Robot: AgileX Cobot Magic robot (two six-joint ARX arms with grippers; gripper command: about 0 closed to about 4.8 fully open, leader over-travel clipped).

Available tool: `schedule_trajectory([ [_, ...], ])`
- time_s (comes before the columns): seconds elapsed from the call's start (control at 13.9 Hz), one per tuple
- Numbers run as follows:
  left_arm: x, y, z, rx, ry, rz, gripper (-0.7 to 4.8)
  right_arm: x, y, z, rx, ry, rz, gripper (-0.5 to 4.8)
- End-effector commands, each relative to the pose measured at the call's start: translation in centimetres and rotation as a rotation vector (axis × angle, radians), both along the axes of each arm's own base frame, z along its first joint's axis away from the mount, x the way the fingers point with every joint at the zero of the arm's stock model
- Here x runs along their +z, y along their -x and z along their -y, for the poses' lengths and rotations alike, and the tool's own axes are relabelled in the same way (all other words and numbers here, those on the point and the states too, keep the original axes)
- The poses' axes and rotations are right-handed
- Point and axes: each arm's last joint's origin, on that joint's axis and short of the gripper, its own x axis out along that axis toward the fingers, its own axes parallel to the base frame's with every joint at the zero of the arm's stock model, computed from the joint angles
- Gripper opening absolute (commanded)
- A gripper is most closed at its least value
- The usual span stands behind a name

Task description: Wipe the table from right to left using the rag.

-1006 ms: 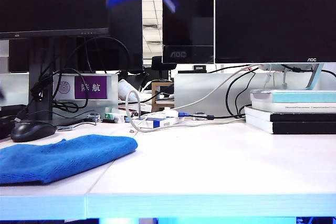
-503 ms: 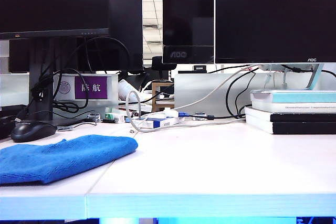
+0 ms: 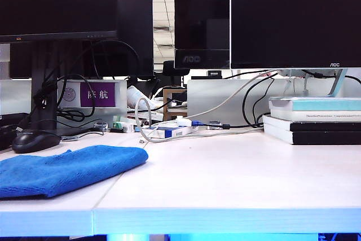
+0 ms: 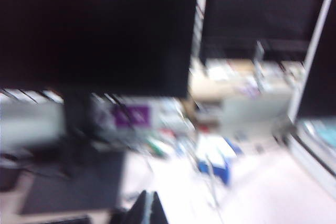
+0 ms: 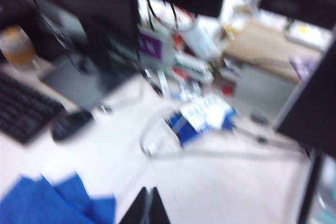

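The bright-blue rag (image 3: 65, 169) lies rumpled on the white table (image 3: 225, 179) at the front left of the exterior view, with no gripper on it. Neither arm shows in that view. In the blurred left wrist view my left gripper (image 4: 147, 199) is shut and empty, raised above the table and facing the monitors. In the blurred right wrist view my right gripper (image 5: 148, 195) is shut and empty above the table. The rag (image 5: 50, 203) lies beside its fingertips, apart from them.
A black mouse (image 3: 34, 139) sits behind the rag. Cables and a white-and-blue box (image 3: 172, 130) lie mid-table, stacked books (image 3: 313, 119) at the right. Monitors (image 3: 293, 18) line the back. A keyboard (image 5: 23, 109) and the mouse (image 5: 71, 124) show in the right wrist view.
A blurred blue gripper at the top of the exterior view one second ago has left the picture. The rag has not moved.
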Motion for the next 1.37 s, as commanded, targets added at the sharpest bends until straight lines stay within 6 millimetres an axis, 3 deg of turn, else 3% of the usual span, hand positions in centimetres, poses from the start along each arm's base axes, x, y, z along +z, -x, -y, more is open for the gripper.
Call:
schedule_trajectory([
  [0.07, -2.1, 3.5, 0.2, 0.076, -0.005, -0.014, -0.05, -2.4, 1.9, 1.3, -0.023, -0.032, -0.003, -0.01],
  [0.29, -7.4, 4.1, 0.2, 0.083, 0.002, -0.045, -0.05, -8.6, 5.4, 4.3, -0.09, -0.121, 0.13, -0.01],
  [0.36, -10.7, 2.0, 0.0, 0.084, 0.075, -0.153, -0.05, -13.1, 7.3, 6.3, -0.237, -0.09, 0.154, -0.01],
  [0.57, -13.1, 0.1, -0.2, 0.083, 0.08, -0.154, -0.05, -17.4, 8.5, 7.7, -0.349, -0.026, 0.134, -0.01],
  [0.79, -17.3, -1.8, -0.5, 0.103, 0.095, -0.21, -0.05, -22.8, 9.0, 8.1, -0.347, 0.04, 0.075, -0.01],
  [1.01, -19.0, -2.6, -0.7, 0.128, 0.119, -0.192, -0.05, -24.5, 8.8, 7.9, -0.321, 0.075, 0.031, -0.01],
  [1.37, -21.7, -3.4, -0.8, 0.159, 0.126, -0.205, -0.05, -24.7, 8.8, 7.8, -0.315, 0.079, 0.025, -0.01],
])
